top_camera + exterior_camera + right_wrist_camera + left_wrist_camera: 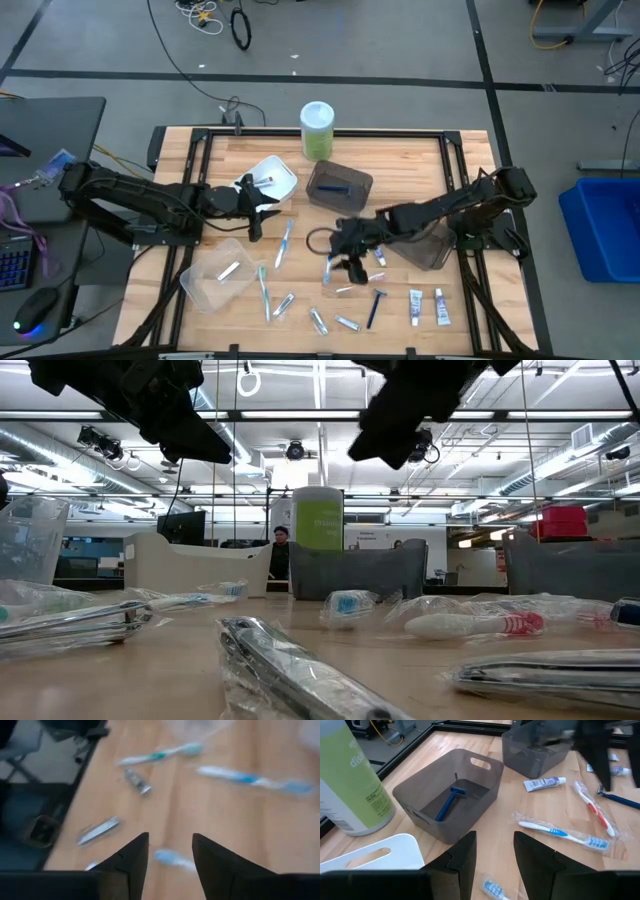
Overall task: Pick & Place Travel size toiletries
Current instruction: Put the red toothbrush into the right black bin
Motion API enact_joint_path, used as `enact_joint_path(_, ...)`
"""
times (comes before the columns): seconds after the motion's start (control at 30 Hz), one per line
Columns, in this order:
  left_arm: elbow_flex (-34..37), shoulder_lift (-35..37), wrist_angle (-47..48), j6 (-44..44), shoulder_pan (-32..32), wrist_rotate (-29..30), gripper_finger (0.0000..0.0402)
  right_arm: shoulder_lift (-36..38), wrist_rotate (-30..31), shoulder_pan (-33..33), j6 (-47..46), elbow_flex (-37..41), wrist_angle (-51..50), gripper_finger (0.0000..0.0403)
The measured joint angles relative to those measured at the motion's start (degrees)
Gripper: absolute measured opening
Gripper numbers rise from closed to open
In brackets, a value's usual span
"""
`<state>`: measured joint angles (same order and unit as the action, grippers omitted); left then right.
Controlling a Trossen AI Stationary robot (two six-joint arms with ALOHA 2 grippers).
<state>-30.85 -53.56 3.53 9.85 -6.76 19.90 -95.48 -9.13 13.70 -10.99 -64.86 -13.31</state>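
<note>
Small tubes (pixel 283 305), wrapped toothbrushes (pixel 283 245) and a blue razor (pixel 375 308) lie scattered on the near half of the wooden table. Another blue razor (pixel 451 802) lies inside the dark bin (pixel 338 185) at mid table. My right gripper (pixel 170 852) hovers open above the loose items near the table's middle (pixel 348 262); a toothbrush (pixel 172 859) lies on the wood below it. My left gripper (pixel 494 855) stands open and raised next to the white bin (pixel 270 180), with nothing between its fingers.
A tall green canister (pixel 317 128) stands at the far edge. A second dark bin (pixel 430 245) sits under my right arm, and a clear bin (pixel 220 275) at the near left holds one item. Two tubes (pixel 428 306) lie at the near right.
</note>
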Motion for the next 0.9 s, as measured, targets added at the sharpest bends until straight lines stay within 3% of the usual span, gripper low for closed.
enact_joint_path(0.63,0.0,0.0,0.0,0.7,0.0,0.0,0.0139,0.0,-0.1,9.3,-6.7,0.0,-2.7,0.0133)
enact_joint_path(0.77,0.0,0.0,0.0,0.9,0.0,0.0,0.0139,0.0,-1.6,10.3,-17.0,0.0,-12.3,0.0135)
enact_joint_path(0.9,0.0,0.0,0.0,0.9,0.0,0.0,0.0139,0.0,-4.9,11.5,-37.2,0.0,-28.9,0.0134)
